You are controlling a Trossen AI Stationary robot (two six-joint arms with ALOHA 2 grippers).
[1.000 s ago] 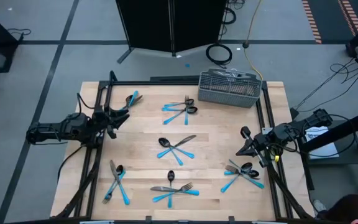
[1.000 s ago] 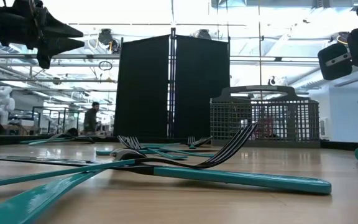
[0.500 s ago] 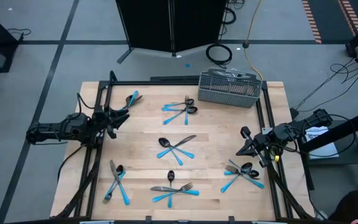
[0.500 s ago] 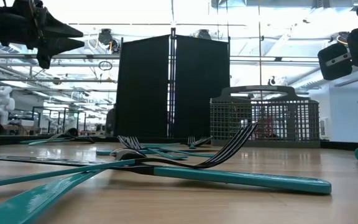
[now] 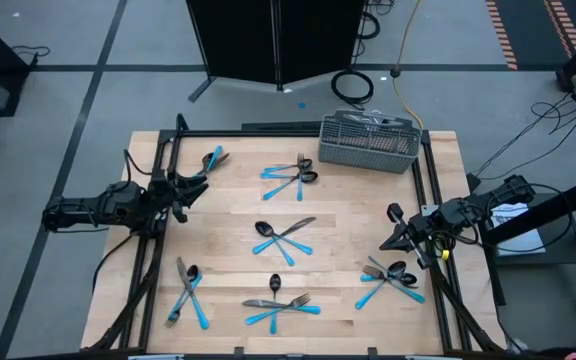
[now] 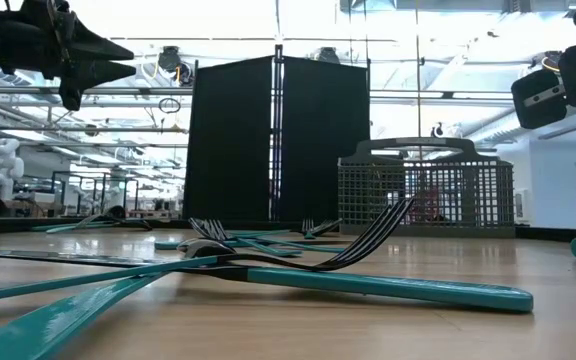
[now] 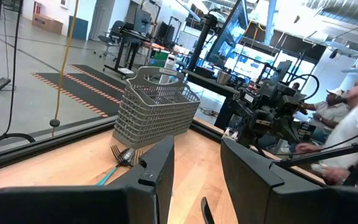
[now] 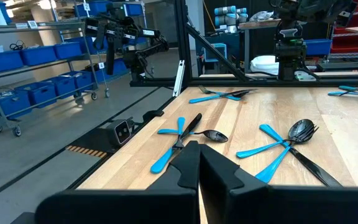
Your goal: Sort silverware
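Light wood counter [image 5: 348,215] in a big workshop, silverware [image 5: 284,236] scattered on it in little clusters, mesh basket [image 5: 368,141] at the back edge, left end effector [image 5: 194,186] partly open and empty, right end effector [image 5: 392,242] closed, empty.

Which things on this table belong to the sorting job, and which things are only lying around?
Part of the job:
- silverware, lying in small piles across the table
- wire basket at the far edge

Only lying around:
- black panel behind the table
- coiled cable on the floor
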